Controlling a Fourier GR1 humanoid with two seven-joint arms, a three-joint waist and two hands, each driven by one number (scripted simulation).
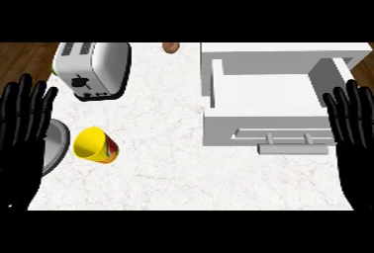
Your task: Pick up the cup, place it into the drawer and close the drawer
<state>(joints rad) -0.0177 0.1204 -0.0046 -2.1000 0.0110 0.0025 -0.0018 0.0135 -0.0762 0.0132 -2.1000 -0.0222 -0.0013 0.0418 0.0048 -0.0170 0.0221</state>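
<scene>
A yellow cup (93,145) with a red and green pattern stands upright on the white counter, at the left of the middle, its mouth facing up. The white drawer (266,129) stands pulled open at the right, its inside bare, with a grey handle (292,147) on its front. My left hand (23,123) rests open at the left edge, fingers up, a short way left of the cup. My right hand (355,123) rests open at the right edge, fingers up, beside the drawer's right side. Neither hand touches anything.
A silver toaster (93,69) stands at the back left. A grey round plate (53,148) lies partly under my left hand, just left of the cup. A small brown object (171,47) sits at the counter's far edge. Wooden floor (25,59) shows beyond the counter's left side.
</scene>
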